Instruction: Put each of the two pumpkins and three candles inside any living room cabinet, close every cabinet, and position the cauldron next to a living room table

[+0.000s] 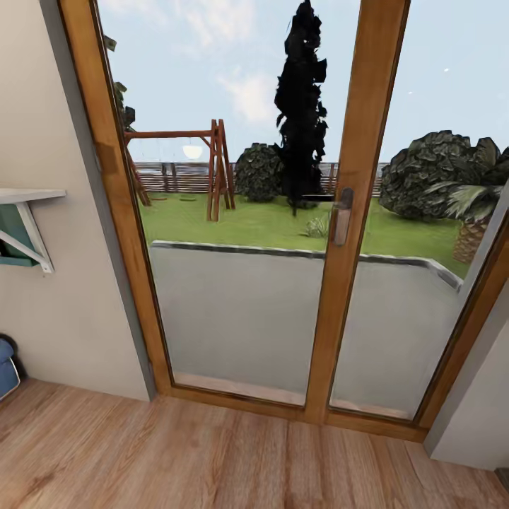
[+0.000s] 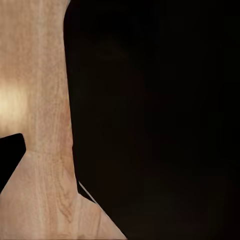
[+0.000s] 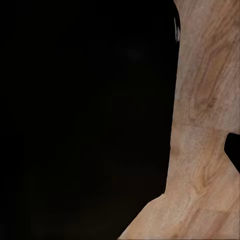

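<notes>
Clearly the robot faces a wood-framed glass door above plank floor. Rolling on risks bumping it; finger positions cannot be told

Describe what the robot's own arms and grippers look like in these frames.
Little can be told. The left wrist view shows a large plain black mass with a smooth rounded edge, and a small black wedge against the wooden floor. The right wrist view shows a similar black mass. No fingers, cables or markings can be made out, so which robot parts these are is unclear.
</notes>
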